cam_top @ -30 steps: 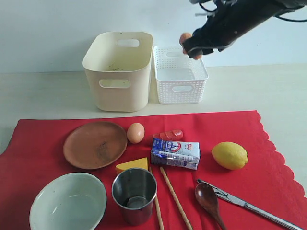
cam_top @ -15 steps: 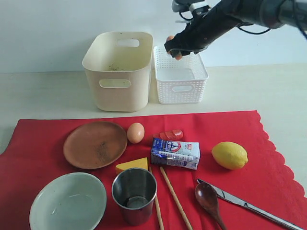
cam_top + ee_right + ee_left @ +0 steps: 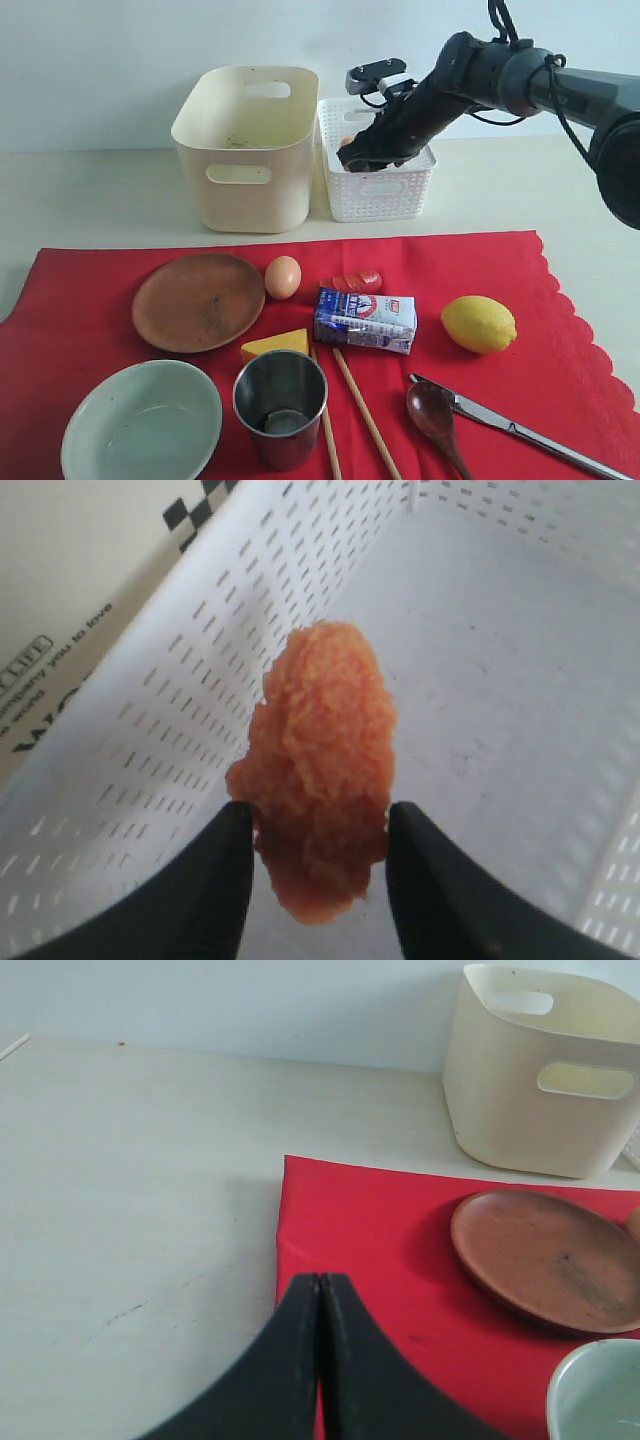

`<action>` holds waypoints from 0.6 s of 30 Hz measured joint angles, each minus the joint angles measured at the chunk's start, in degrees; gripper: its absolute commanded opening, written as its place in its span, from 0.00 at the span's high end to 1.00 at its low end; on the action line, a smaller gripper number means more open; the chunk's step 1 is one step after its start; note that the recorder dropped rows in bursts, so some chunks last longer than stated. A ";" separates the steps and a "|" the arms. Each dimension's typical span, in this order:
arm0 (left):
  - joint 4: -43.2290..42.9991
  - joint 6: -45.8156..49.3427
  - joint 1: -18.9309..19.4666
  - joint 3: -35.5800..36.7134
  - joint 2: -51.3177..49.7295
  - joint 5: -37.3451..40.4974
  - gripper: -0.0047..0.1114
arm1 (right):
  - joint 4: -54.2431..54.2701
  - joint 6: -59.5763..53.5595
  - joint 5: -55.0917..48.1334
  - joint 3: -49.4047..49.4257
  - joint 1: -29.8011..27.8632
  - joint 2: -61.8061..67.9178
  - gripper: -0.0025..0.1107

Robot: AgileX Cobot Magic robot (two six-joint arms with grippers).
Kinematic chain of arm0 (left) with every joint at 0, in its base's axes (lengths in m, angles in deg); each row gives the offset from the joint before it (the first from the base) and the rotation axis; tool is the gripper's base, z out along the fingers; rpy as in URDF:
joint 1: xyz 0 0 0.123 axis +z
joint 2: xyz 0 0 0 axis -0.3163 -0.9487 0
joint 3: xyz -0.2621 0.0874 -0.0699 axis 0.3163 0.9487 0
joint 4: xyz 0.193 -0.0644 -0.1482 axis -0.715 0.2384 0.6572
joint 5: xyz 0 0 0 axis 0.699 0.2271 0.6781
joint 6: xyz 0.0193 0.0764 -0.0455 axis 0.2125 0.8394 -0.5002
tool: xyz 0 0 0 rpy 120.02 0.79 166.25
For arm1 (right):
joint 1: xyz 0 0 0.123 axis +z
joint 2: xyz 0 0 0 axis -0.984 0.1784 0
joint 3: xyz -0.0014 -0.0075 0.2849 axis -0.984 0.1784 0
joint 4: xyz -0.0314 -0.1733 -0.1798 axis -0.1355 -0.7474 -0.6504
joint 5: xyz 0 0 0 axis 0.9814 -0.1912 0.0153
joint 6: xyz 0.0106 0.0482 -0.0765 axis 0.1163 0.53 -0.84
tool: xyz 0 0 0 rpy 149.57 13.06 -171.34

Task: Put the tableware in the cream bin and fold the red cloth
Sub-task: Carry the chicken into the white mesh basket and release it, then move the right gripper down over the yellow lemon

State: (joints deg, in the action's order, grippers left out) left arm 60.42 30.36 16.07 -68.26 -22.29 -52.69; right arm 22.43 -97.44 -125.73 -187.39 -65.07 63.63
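**Jaws shut and idle on the left, letting go of a food lump on the right**

Jaws of the left gripper are pressed together with nothing between them. It hangs over the left edge of the red cloth, probably parked there to leave room for the other arm. On the cloth lie the bowl, the plate, the cup and the chopsticks, mixed with the egg, cheese wedge and milk carton. The cream bin stands on the bare table behind the cloth, and no tableware shows inside it.

Just beside it on the right is the white lattice basket. The right gripper reaches down into this basket, letting go of an orange, crumbly food lump above the basket floor. Food seems to be sorted here so that the cloth can later be cleared and folded. Farther right, the spoon, lemon and knife rest on the cloth.
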 measured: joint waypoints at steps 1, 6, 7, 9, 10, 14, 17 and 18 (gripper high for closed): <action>0.00 0.00 0.00 0.00 0.00 0.00 0.96 | 0.00 0.00 0.00 0.00 0.00 -0.10 0.48; 0.00 0.00 0.00 0.00 0.00 0.00 0.96 | -1.06 0.24 -0.83 0.00 0.00 -1.98 0.44; 0.00 0.00 0.00 0.00 0.00 0.00 0.96 | -1.18 0.38 -1.24 0.00 0.00 -2.60 0.44; 0.00 0.00 0.00 0.00 0.00 0.00 0.96 | -1.62 1.09 -2.55 0.00 0.00 -4.48 0.44; 0.00 0.00 0.00 0.00 0.00 0.00 0.96 | -1.78 1.50 -3.36 0.00 0.00 -5.37 0.44; 0.00 0.00 0.00 0.00 0.00 0.00 0.96 | -3.82 3.31 -7.72 -0.09 0.00 -9.84 0.44; 0.00 0.00 0.00 0.00 0.00 0.00 0.96 | -5.81 4.61 -12.23 -0.22 0.00 -13.43 0.44; 0.00 0.00 0.00 0.00 0.00 0.00 0.96 | -6.45 5.00 -13.93 -0.22 0.00 -14.54 0.44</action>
State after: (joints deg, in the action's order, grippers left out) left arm 60.42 30.36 16.07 -68.26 -22.29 -52.69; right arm 15.98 -92.43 -139.66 -187.61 -65.07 49.09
